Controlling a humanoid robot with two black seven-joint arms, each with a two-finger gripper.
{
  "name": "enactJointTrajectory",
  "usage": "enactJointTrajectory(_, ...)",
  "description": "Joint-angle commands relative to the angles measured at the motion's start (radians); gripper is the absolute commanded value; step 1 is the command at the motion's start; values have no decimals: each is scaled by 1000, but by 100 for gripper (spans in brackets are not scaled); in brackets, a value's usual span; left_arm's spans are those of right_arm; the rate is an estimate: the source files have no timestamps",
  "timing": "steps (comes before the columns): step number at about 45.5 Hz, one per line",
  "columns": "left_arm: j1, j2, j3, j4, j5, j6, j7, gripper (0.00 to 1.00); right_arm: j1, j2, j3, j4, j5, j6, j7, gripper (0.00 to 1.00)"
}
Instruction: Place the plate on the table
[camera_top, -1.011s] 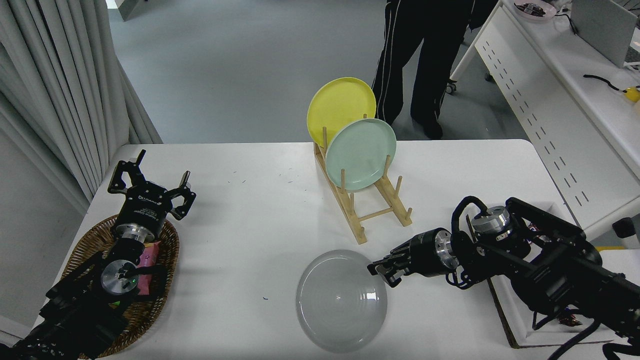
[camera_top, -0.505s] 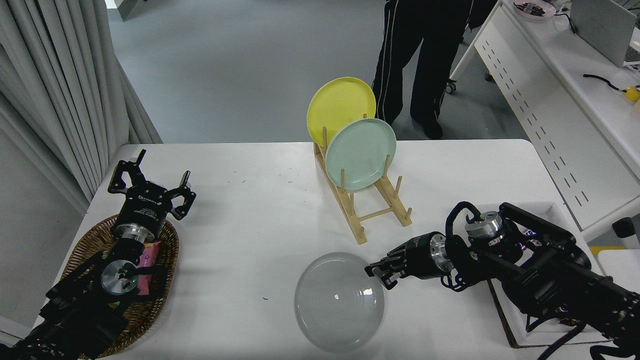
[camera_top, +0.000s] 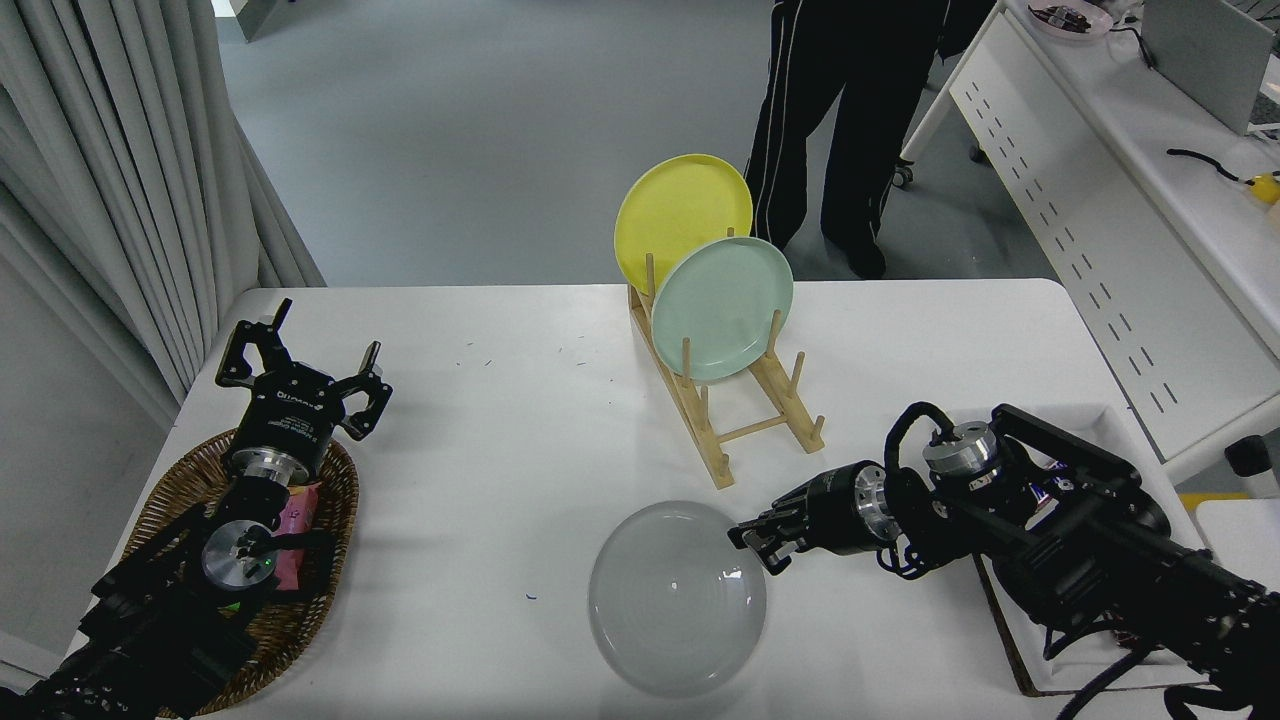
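Note:
The round light grey plate (camera_top: 677, 597) is low over the white table (camera_top: 500, 420) near its front edge. My right gripper (camera_top: 753, 543) comes in from the right and is shut on the plate's upper right rim. I cannot tell whether the plate rests on the table or hangs just above it. My left gripper (camera_top: 300, 385) is open and empty, parked at the left.
A wooden rack (camera_top: 745, 420) behind the grey plate holds a yellow plate (camera_top: 680, 210) and a mint green plate (camera_top: 722, 305) upright. A wicker basket (camera_top: 330, 520) with a pink packet lies under the left arm. A white tray (camera_top: 1010, 640) sits under the right arm. A person's legs (camera_top: 840, 120) are at the far side.
My right gripper and the grey plate have shifted together a little to the left and away from me. The left arm has not moved.

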Motion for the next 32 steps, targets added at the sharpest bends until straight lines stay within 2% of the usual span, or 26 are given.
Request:
enactJointTrajectory(1, 0, 0, 0, 0, 0, 0, 0, 100, 1, 13, -1, -18, -3, 12, 0, 0)
enactJointTrajectory(19, 0, 0, 0, 0, 0, 0, 2, 100, 6, 19, 1, -19, -1, 13, 2, 0)
enactJointTrajectory(22, 0, 0, 0, 0, 0, 0, 0, 100, 6, 20, 2, -19, -1, 13, 2, 15)
enactJointTrajectory(23, 0, 0, 0, 0, 0, 0, 0, 100, 6, 20, 2, -18, -3, 15, 2, 17)
enactJointTrajectory(32, 0, 0, 0, 0, 0, 0, 0, 100, 17, 22, 1, -19, -1, 15, 2, 17)
